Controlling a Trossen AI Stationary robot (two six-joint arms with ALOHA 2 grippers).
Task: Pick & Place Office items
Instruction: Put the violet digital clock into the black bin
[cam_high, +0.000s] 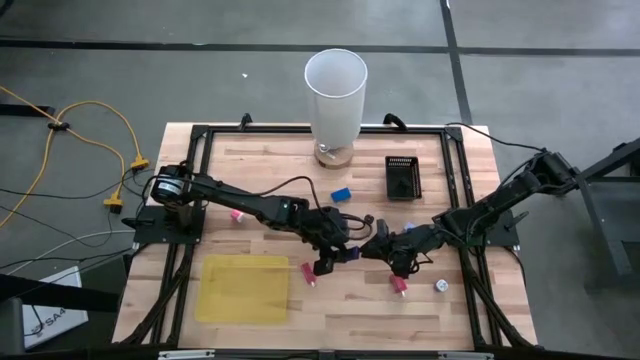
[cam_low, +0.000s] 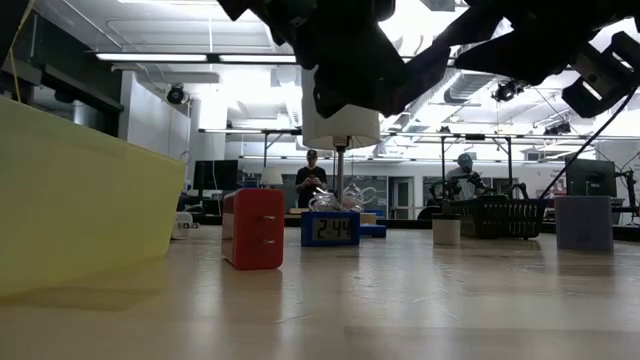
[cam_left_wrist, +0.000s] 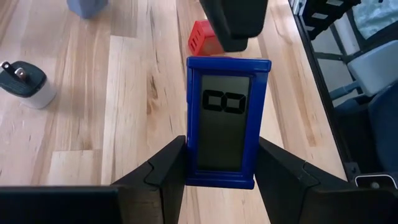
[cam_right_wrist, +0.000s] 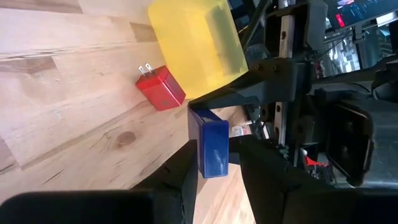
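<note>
Table (cam_high: 260, 180): bears all items except the held clock.
Arms: two, meeting mid-table, seemingly for a handover.
Left gripper (cam_left_wrist: 221, 180): fingers clamp the blue clock (cam_left_wrist: 225, 121) mid-table.
Right gripper (cam_right_wrist: 214, 168): fingers around the same clock, not yet closed.
Red plugs (cam_right_wrist: 161, 88): two, near the clock.

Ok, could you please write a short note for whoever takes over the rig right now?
Left claw: shut on the blue clock, held above mid-table.
Right claw: still open around the same clock, apparently mid-handover.
On the table: red plug, second blue piece, pink piece, second red plug, whitish round piece.
Done: nothing visibly placed yet.
Left: finish the handover, place the clock, then the rest.
</note>
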